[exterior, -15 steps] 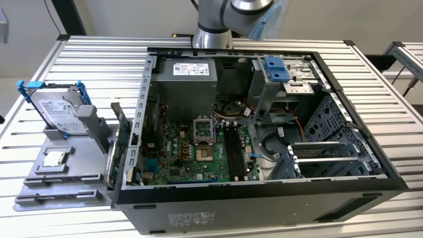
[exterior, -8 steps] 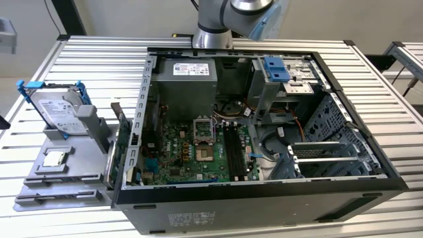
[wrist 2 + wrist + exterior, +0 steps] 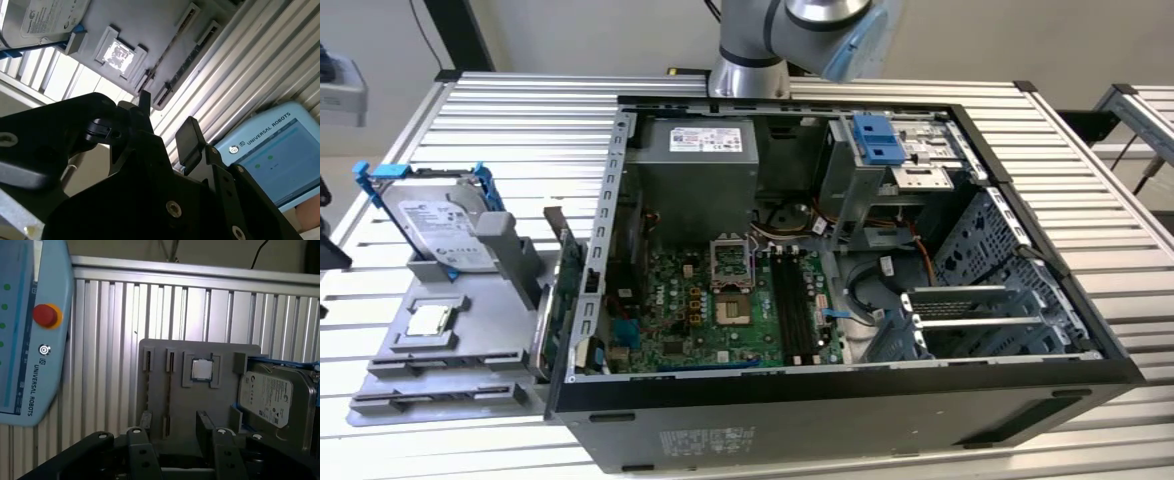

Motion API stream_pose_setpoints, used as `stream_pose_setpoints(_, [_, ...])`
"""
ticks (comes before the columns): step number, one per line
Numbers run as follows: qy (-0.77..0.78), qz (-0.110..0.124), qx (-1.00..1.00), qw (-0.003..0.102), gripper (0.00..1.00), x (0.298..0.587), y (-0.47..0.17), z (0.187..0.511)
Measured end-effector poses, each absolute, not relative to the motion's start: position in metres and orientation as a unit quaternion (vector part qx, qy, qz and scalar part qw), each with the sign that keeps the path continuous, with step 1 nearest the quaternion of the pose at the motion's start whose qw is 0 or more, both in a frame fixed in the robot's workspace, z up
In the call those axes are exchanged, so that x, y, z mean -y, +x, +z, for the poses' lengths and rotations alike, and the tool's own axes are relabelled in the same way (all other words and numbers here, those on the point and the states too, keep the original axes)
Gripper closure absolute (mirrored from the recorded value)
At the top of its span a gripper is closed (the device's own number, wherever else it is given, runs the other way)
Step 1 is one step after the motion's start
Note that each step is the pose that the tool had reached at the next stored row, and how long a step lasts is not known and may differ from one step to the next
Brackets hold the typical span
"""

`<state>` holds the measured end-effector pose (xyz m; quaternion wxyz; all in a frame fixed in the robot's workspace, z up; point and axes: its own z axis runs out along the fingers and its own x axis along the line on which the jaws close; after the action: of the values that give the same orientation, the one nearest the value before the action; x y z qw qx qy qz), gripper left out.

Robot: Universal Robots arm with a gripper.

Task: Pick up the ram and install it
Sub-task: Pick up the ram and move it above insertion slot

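Between the grey holder (image 3: 467,330) and the open computer case (image 3: 854,420), a long, thin, dark board stands on edge; it looks like an expansion card. In both wrist views my gripper (image 3: 174,422) (image 3: 167,120) hangs open well above the holder (image 3: 200,400), with nothing between its black fingers (image 3: 202,421). Two narrow grooves (image 3: 147,390) run along the holder beside the square processor chip (image 3: 202,370). The black memory slots (image 3: 790,290) lie on the green motherboard inside the case. My arm (image 3: 774,40) shows at the far side of the case.
A silver hard drive (image 3: 443,230) (image 3: 267,395) with blue brackets leans in the holder. A hand holds a pale blue control tablet (image 3: 30,340) (image 3: 270,155) above the slatted metal table (image 3: 520,130). The case holds a power supply (image 3: 700,160), a drive cage and cables.
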<state>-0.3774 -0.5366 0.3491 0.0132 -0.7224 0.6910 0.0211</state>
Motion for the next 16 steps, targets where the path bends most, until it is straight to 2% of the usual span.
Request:
stream_pose_setpoints(5, [-0.723, 0.013, -0.691, 0.005, 0.00, 0.537, -0.377, 0.344])
stream_pose_setpoints(16, [-0.723, 0.012, -0.691, 0.004, 0.00, 0.536, -0.377, 0.323])
